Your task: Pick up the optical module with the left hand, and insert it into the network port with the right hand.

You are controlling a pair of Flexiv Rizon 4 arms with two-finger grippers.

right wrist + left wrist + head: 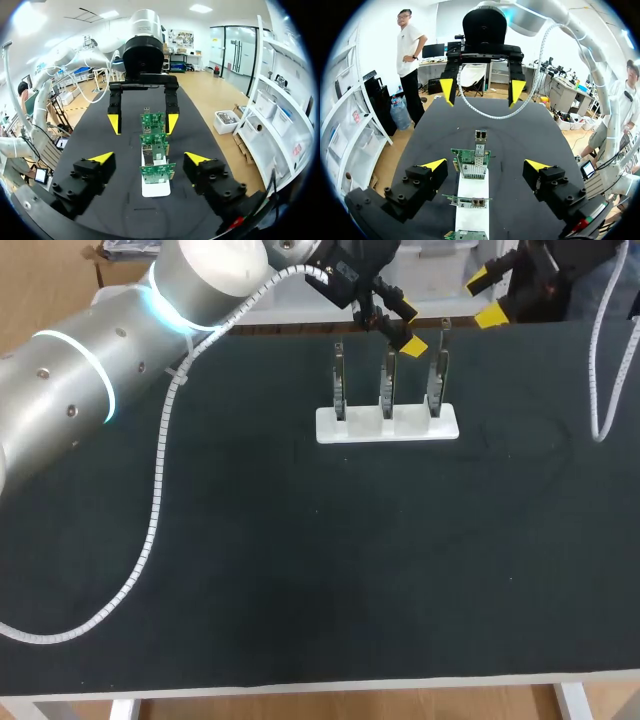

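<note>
Hovering the left gripper (pixel 408 327) over the row of green network cards (pixel 388 385), with fingers spread wide and clear of every card. Holding the right gripper (pixel 487 297) off beyond the row's right end, near the back edge of the black table (pixel 250 540), likewise spread and touching nothing. Counting three cards upright in a white holder (pixel 388 426). Spotting the silvery optical module (pixel 480 136) poking up at the card farthest ahead of the left gripper, apart from both grippers.

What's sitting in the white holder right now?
Three circuit boards stand upright in a row in the white holder. Their bottom edges are hidden inside its slots.
</note>
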